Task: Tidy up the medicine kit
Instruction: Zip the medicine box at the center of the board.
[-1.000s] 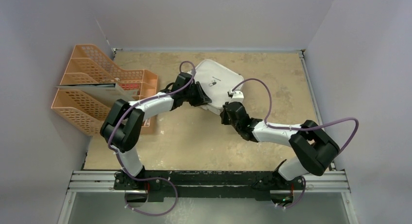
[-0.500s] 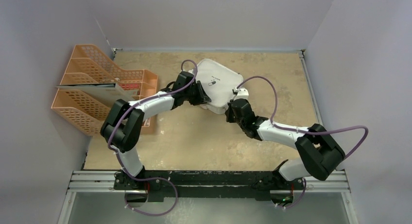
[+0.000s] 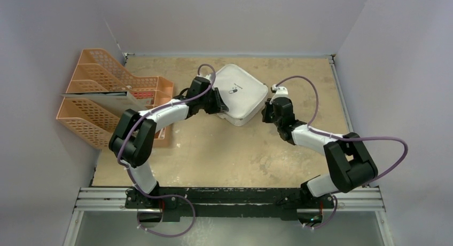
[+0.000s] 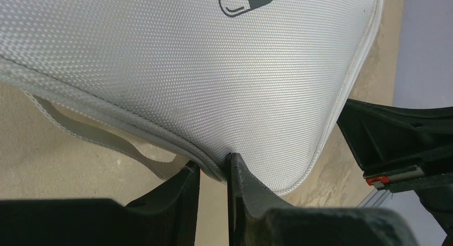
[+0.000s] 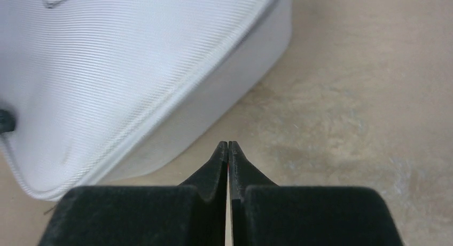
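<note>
Tan table [image 3: 213,150] holds the medicine kit [image 3: 243,94]. Your left gripper [image 4: 212,167] pinches its edge; your right gripper [image 5: 228,149] sits closed beside it.

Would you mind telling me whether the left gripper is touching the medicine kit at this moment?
Touching. The left wrist view shows the left gripper pinching the seamed rim of the medicine kit, which sits between its two fingers.

overhead view, close wrist views, medicine kit [image 3: 243,94] shared
</note>
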